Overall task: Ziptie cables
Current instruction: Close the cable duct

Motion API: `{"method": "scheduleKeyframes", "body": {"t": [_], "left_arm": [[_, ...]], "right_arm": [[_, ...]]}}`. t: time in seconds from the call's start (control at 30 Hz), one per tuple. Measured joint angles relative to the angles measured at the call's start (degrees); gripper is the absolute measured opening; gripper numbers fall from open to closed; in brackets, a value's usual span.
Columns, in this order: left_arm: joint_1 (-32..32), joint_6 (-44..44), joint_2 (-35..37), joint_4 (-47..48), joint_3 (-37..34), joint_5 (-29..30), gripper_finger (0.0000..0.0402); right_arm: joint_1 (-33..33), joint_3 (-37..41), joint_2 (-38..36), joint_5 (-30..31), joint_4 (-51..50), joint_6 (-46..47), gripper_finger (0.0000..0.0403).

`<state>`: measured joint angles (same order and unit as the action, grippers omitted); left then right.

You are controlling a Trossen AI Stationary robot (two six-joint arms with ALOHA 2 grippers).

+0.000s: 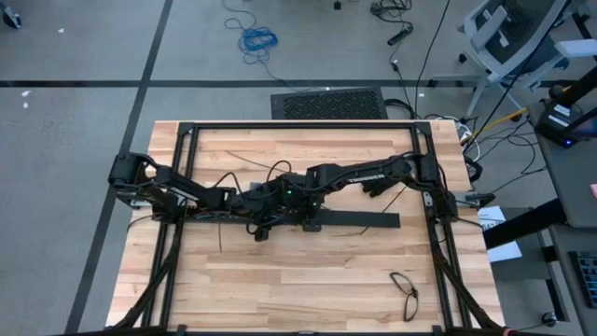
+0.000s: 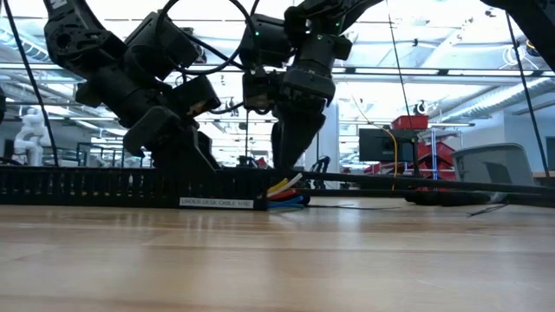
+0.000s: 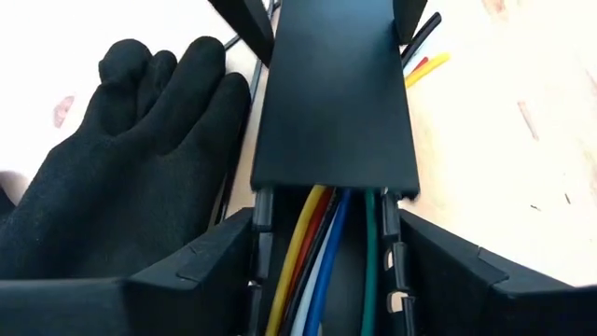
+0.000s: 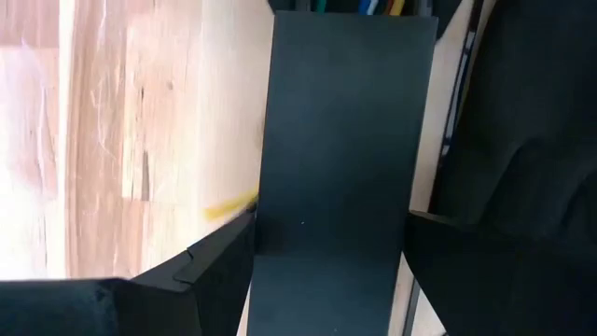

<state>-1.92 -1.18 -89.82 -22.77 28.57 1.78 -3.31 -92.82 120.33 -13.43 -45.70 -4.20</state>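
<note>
**Both pincers straddling the duct, cables inside**

My left pincer (image 3: 326, 271) stands part-open astride the slotted duct (image 2: 95, 186), its fingers just outside the duct walls; I cannot tell if it grips. The cables (image 3: 317, 252) lie inside the duct, running under the flat black cover (image 3: 331, 93), their coloured ends poking out at the duct's end. My right pincer (image 4: 326, 271) straddles that cover, wide, just beside the left. Squeezing unevenly could tilt the duct and spill the cables.
</note>
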Motion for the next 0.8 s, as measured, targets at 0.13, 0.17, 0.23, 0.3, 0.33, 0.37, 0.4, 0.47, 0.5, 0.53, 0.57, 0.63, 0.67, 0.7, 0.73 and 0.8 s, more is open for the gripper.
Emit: {"method": "scheduleKeyframes", "body": {"t": [0.13, 0.17, 0.23, 0.3, 0.33, 0.37, 0.4, 0.47, 0.5, 0.53, 0.57, 0.63, 0.67, 0.7, 0.73, 0.8], "left_arm": [[0.0, 0.0, 0.0, -1.0, -0.1, 0.2, 0.0236], [0.0, 0.0, 0.0, -1.0, -0.1, 0.2, 0.0236], [0.0, 0.0, 0.0, -1.0, -0.1, 0.2, 0.0236], [0.0, 0.1, 0.0, -1.1, -0.1, 0.2, 0.0236], [0.0, 0.1, 0.0, -1.2, -0.1, 0.2, 0.0236], [0.0, 0.1, -0.1, -1.3, -0.1, 0.3, 0.0236], [0.0, 0.1, -0.1, -1.4, -0.1, 0.3, 0.0236], [0.0, 0.0, -0.1, -1.4, -0.1, 0.2, 0.0236], [0.0, 0.0, -0.1, -1.3, -0.1, 0.2, 0.0236], [0.0, 0.0, -0.1, -1.3, -0.1, 0.2, 0.0236], [0.0, 0.0, -0.1, -1.3, -0.1, 0.2, 0.0236], [0.0, 0.0, -0.1, -1.3, -0.1, 0.2, 0.0236], [0.0, 0.0, -0.1, -1.3, -0.1, 0.2, 0.0236], [0.0, 0.0, -0.1, -1.3, -0.1, 0.2, 0.0239], [0.0, 0.0, -0.1, -1.3, -0.1, 0.2, 0.0243], [0.0, 0.0, -0.1, -1.0, -0.1, 0.2, 0.0254]], "right_arm": [[0.0, 0.0, 0.1, 0.0, 2.0, 0.0, 0.0256], [0.0, 0.0, 0.1, 0.1, 2.1, 0.0, 0.0256], [0.0, 0.0, 0.1, 0.1, 2.1, 0.1, 0.0256], [0.0, 0.0, 0.1, 0.1, 2.2, 0.1, 0.0256], [0.0, 0.0, 0.1, 0.1, 2.2, 0.1, 0.0256], [0.0, 0.0, 0.1, 0.1, 2.3, 0.1, 0.0256], [0.0, 0.0, 0.1, 0.1, 2.4, 0.1, 0.0256], [0.0, 0.0, 0.1, 0.1, 2.4, 0.1, 0.0256], [0.0, 0.0, 0.1, 0.1, 2.4, 0.1, 0.0256], [0.0, 0.0, 0.1, 0.1, 2.4, 0.1, 0.0256], [0.0, 0.0, 0.1, 0.0, 2.4, 0.1, 0.0256], [0.0, 0.0, 0.1, 0.0, 2.3, 0.1, 0.0256], [0.0, 0.0, 0.1, 0.0, 2.3, 0.1, 0.0256], [0.0, 0.0, 0.1, 0.0, 2.3, 0.1, 0.0256], [0.0, 0.0, 0.1, 0.0, 2.3, 0.1, 0.0256], [0.0, 0.0, 0.1, 0.0, 2.3, 0.1, 0.0256]]}}
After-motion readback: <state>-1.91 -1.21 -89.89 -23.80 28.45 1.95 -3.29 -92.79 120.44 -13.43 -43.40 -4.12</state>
